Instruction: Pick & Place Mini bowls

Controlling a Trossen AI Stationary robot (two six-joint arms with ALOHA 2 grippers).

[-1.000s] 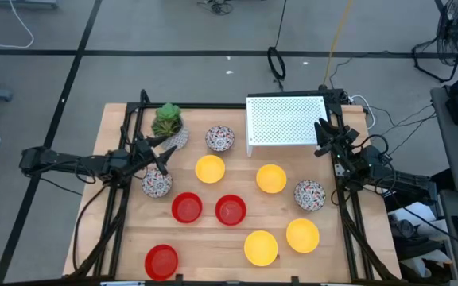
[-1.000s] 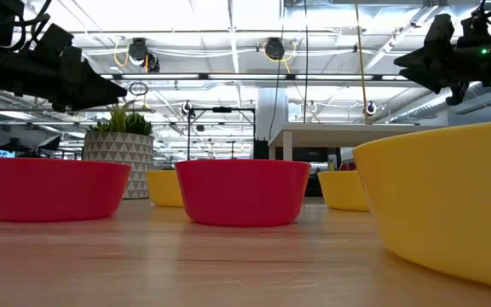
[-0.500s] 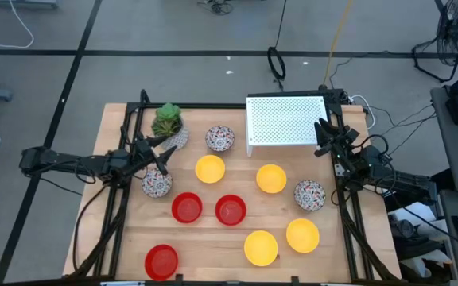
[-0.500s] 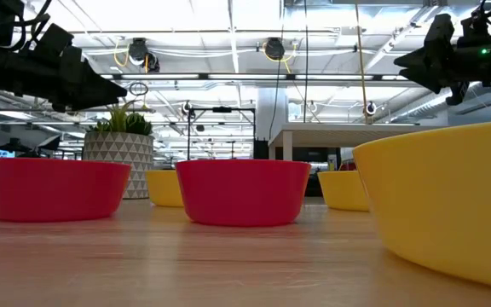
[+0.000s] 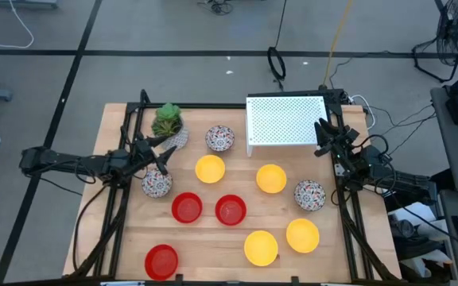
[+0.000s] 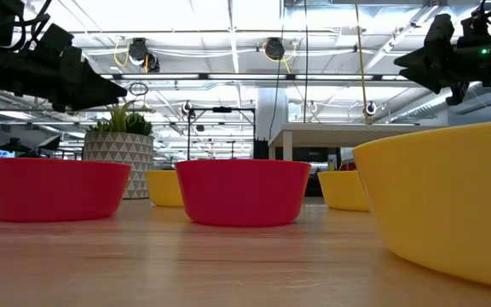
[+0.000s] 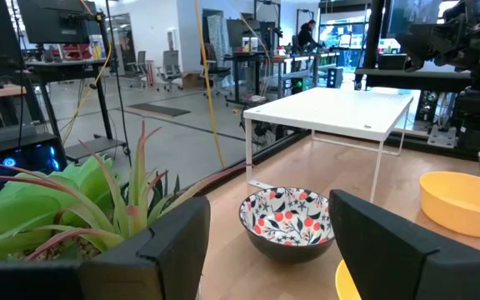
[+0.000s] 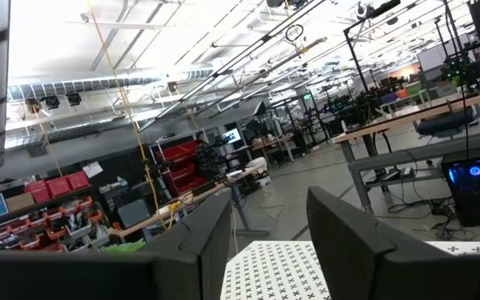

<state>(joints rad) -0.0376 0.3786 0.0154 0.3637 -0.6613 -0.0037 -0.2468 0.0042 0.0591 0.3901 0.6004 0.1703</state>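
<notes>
Several mini bowls rest on their bases on the wooden table: yellow ones, red ones and white floral ones. My left gripper hovers open at the table's left, above and just beyond the floral bowl there. In its wrist view the gripper points level toward another floral bowl farther off. My right gripper hangs open at the right edge beside the white stand, and in its wrist view nothing lies between the fingers.
A white perforated stand occupies the far right of the table. A green plant in a patterned pot stands at the far left, close to my left gripper. Black frame rails run along both side edges.
</notes>
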